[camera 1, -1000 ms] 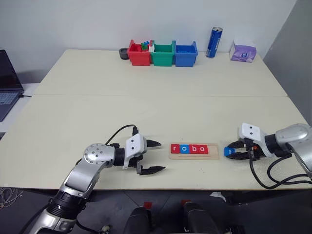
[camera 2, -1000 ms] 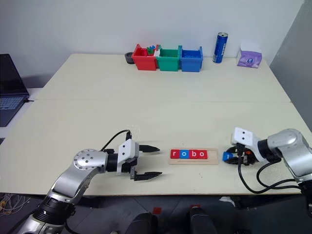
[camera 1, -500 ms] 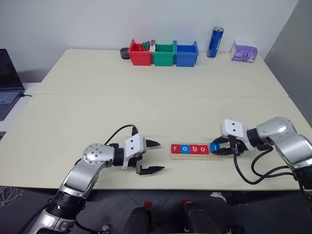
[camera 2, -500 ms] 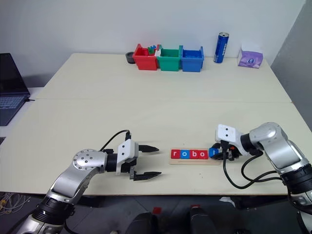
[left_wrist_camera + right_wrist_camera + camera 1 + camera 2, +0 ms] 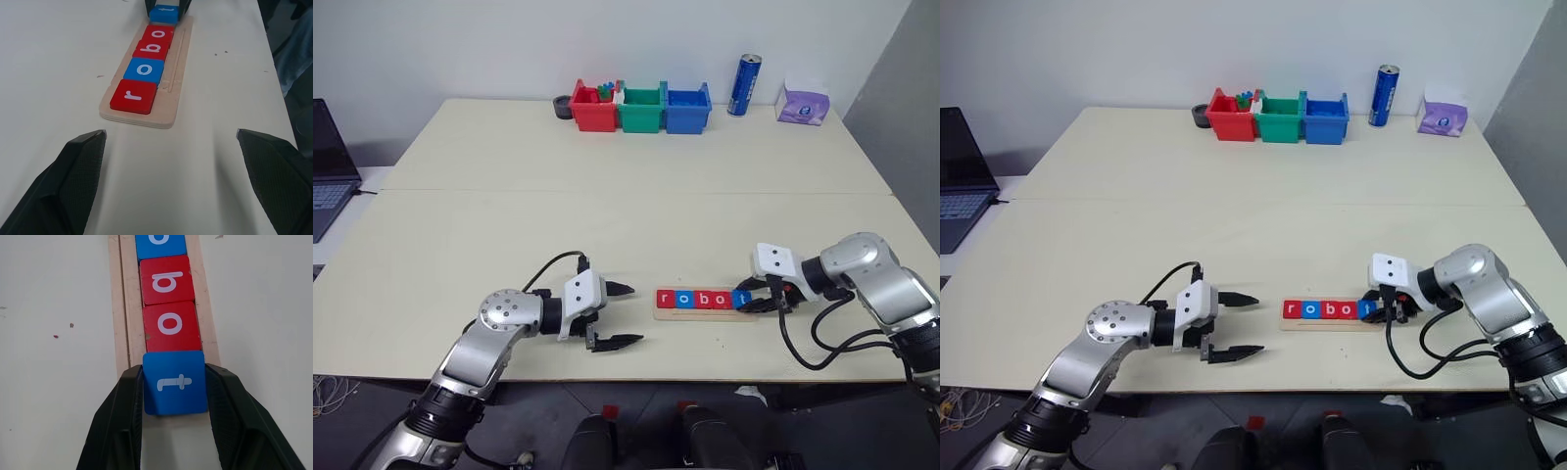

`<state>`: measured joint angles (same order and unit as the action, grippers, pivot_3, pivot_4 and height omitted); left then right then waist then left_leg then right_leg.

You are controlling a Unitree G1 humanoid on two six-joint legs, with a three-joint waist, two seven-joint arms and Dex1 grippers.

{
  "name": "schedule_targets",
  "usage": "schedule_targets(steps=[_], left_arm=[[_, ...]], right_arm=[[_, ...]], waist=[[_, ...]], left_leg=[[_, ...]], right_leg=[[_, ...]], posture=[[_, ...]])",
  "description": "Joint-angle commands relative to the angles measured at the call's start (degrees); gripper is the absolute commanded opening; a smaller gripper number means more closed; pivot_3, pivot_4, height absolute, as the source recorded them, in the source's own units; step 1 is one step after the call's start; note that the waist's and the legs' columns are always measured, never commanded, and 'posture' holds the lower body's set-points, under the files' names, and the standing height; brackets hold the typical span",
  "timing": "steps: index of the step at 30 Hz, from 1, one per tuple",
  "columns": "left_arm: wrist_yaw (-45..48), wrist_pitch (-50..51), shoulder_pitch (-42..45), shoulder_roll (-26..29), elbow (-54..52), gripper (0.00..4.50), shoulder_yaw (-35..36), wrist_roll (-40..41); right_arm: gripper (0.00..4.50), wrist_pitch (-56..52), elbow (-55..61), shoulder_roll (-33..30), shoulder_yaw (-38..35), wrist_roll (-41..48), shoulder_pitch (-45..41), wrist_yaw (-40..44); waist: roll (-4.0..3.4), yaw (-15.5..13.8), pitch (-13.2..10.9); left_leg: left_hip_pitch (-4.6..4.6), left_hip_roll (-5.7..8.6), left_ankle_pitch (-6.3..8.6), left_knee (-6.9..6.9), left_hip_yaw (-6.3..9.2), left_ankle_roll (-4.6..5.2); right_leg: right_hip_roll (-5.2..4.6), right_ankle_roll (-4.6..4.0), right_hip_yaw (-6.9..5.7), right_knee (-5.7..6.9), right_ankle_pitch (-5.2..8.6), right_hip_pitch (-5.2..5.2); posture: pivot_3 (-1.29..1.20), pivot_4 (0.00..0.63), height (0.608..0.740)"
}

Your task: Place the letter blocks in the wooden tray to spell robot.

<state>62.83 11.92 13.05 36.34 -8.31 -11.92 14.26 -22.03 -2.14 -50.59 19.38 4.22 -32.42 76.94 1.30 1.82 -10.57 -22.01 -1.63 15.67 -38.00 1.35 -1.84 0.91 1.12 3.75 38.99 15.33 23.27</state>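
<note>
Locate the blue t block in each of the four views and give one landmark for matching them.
Left eye view: blue t block at the wooden tray's right end, between the right gripper's fingers.
Right eye view: same spot.
Left wrist view: at the tray's far end.
Right wrist view: clamped between the black fingers.
Shared landmark: the red o block touching it.

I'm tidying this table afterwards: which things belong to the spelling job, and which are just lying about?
Job:
- wooden tray
- red r, blue o, red b, red o tiles in it
- blue t tile, held by the right gripper at the tray's end

Lying about:
- red bin, green bin, blue bin
- blue can
- tissue pack
- laptop
</note>
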Motion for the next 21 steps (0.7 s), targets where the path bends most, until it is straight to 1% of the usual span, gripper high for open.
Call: schedule_targets(steps=[1, 2, 5, 6, 7, 11, 15, 16, 17, 20, 21], left_arm=[[-0.5, -0.5, 0.0, 0.3, -1.7, 4.5, 1.0, 0.2], [-0.5, -0.5, 0.0, 0.3, -1.8, 4.5, 1.0, 0.3], [-0.7, -0.2, -0.1, 0.4, -2.0, 4.5, 1.0, 0.4], [-0.7, -0.2, 0.0, 0.4, -2.1, 4.5, 1.0, 0.4], [-0.8, 0.0, 0.0, 0.4, -2.3, 4.5, 0.9, 0.4], [-1.2, 0.7, 0.0, 0.5, -3.0, 4.5, 1.2, 0.7], [-1.3, 0.7, -0.5, 0.6, -3.3, 4.5, 1.3, 0.7], [-1.3, 0.7, -0.5, 0.6, -3.3, 4.5, 1.3, 0.7], [-1.3, 0.7, -0.5, 0.6, -3.3, 4.5, 1.3, 0.6], [-1.1, 0.5, -0.4, 0.5, -2.9, 4.5, 1.1, 0.5], [-1.1, 0.4, -0.3, 0.4, -2.7, 4.5, 1.0, 0.4]], right_arm=[[2.46, 1.0, 0.3, 0.0, -0.5, -0.2, -1.5, 1.2], [2.87, 1.1, 0.3, 0.1, -0.6, -0.3, -1.7, 1.4], [3.82, 0.8, 1.0, 0.2, -1.0, 0.1, -2.2, 1.8], [4.26, 0.5, 1.4, 0.3, -1.4, 0.4, -2.5, 1.7], [4.48, 0.1, 2.0, 0.2, -1.9, 0.8, -2.6, 1.7], [4.48, -2.4, 5.0, -1.4, -6.6, 2.6, -2.1, -1.0], [4.48, -2.4, 8.0, -4.0, -10.0, 2.4, 2.4, -3.3], [4.12, -2.1, 9.2, -5.1, -10.4, 2.1, 4.5, -3.4], [3.91, -1.9, 10.4, -5.9, -10.8, 2.0, 6.2, -3.6], [2.85, -3.9, 14.5, -6.8, -11.7, 2.7, 10.6, -4.8], [2.56, -4.3, 15.4, -7.0, -11.8, 2.5, 11.7, -5.2]], waist=[[0.0, 0.0, 0.0], [0.0, 0.0, 0.0], [0.0, 0.0, 0.0], [0.0, 0.0, 0.0], [0.0, 0.0, 0.0], [0.0, 0.0, 0.0], [0.0, -0.1, 0.0], [0.0, -0.2, 0.0], [0.0, -0.3, 0.0], [-0.01, -0.2, 0.0], [-0.01, -0.2, 0.0]], left_leg=[[0.0, 0.0, 0.0, 0.0, 0.0, 0.0], [0.0, 0.0, 0.0, 0.0, 0.0, 0.0], [0.0, 0.0, 0.0, 0.0, 0.01, 0.0], [0.0, 0.0, 0.0, 0.0, 0.0, 0.0], [0.0, 0.0, 0.0, 0.0, 0.0, 0.0], [0.0, 0.0, 0.0, 0.0, 0.02, 0.0], [-0.01, 0.01, 0.0, 0.0, 0.02, 0.0], [-0.02, 0.01, 0.0, 0.01, 0.02, 0.0], [-0.03, 0.02, 0.0, 0.01, 0.01, 0.0], [-0.06, 0.01, 0.0, 0.01, 0.01, 0.0], [-0.05, 0.01, 0.0, 0.0, 0.0, 0.0]], right_leg=[[0.0, 0.0, 0.0, 0.0, 0.0, 0.0], [0.0, 0.0, 0.0, 0.0, 0.0, 0.0], [0.0, -0.01, 0.01, 0.0, 0.0, 0.0], [0.0, -0.01, 0.01, 0.0, 0.0, 0.0], [0.0, -0.01, 0.01, 0.0, 0.0, 0.0], [0.0, -0.01, 0.01, 0.0, -0.01, 0.0], [-0.02, -0.01, 0.0, 0.0, 0.0, 0.0], [-0.02, -0.01, -0.01, -0.01, 0.0, 0.0], [-0.03, -0.01, -0.03, -0.01, 0.0, -0.01], [-0.03, 0.02, -0.02, -0.01, 0.01, 0.0], [-0.03, 0.08, -0.01, 0.02, 0.05, 0.0]], posture=[[0.0, 0.15, 0.74], [0.0, 0.15, 0.74], [0.0, 0.15, 0.74], [0.0, 0.15, 0.74], [0.0, 0.15, 0.74], [0.0, 0.15, 0.74], [0.0, 0.15, 0.74], [0.0, 0.15, 0.74], [0.0, 0.15, 0.74], [0.0, 0.15, 0.74], [0.0, 0.15, 0.74]])
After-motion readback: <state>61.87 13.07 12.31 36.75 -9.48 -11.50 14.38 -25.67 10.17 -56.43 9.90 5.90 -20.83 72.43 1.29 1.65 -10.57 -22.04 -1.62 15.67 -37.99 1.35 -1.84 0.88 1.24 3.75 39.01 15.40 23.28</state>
